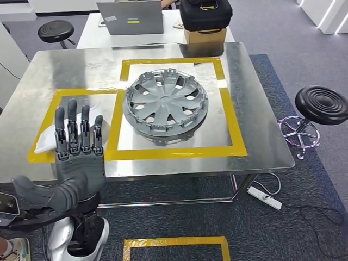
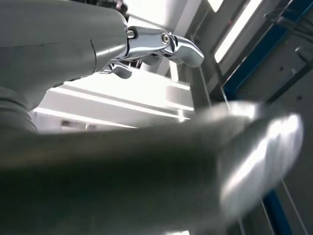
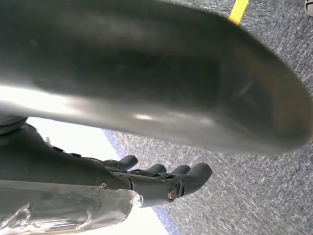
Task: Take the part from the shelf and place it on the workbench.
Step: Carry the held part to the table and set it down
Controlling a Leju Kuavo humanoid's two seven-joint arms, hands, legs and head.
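Observation:
The part, a grey wheel cover (image 1: 166, 104), lies flat on the steel workbench (image 1: 254, 109) inside the larger yellow-taped rectangle. My left hand (image 1: 78, 147) is raised in front of the bench's near left edge, fingers straight and apart, holding nothing. It stands left of the wheel cover, well apart from it. In the left wrist view its blurred thumb (image 2: 221, 161) and silver fingers (image 2: 162, 41) point up at ceiling lights. My right hand (image 3: 166, 181) hangs over grey carpet with its dark fingers stretched out and nothing in them.
A white cloth (image 1: 45, 138) lies in the smaller taped square behind my left hand. A laptop (image 1: 131, 16) and a black case (image 1: 205, 13) on a box stand beyond the bench. Black stools (image 1: 322, 104) (image 1: 56, 30), a power strip (image 1: 265, 197) and floor tape (image 1: 176, 242) surround it.

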